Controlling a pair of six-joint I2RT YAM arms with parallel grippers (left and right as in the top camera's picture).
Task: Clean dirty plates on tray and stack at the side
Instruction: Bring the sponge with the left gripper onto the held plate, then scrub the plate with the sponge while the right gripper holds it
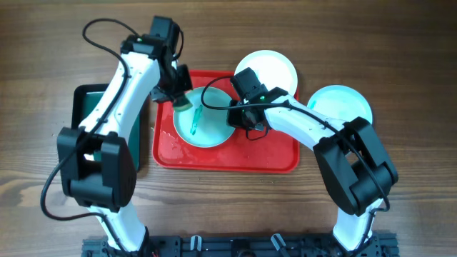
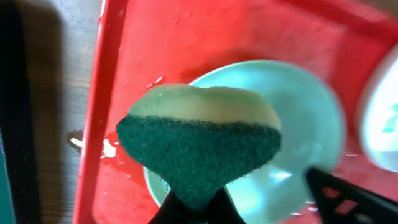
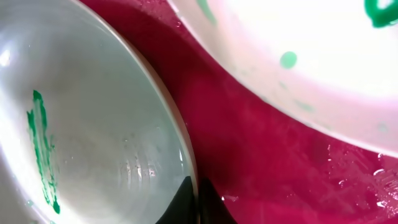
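A pale blue-green plate (image 1: 211,128) with a green smear lies on the red tray (image 1: 235,153). My right gripper (image 1: 238,114) is shut on this plate's right rim; the right wrist view shows the fingers (image 3: 194,202) pinching the rim of the plate (image 3: 93,124). My left gripper (image 1: 177,91) is shut on a green and yellow sponge (image 2: 199,143) held just above the plate's (image 2: 298,124) left rim. A second plate (image 1: 270,68) with green marks (image 3: 298,62) sits at the tray's back edge. A third plate (image 1: 343,103) lies on the table to the right.
A dark green black-rimmed tray (image 1: 82,121) sits left of the red tray, partly under my left arm. The red tray (image 2: 124,62) is wet with droplets. The wooden table (image 1: 400,57) surrounds it.
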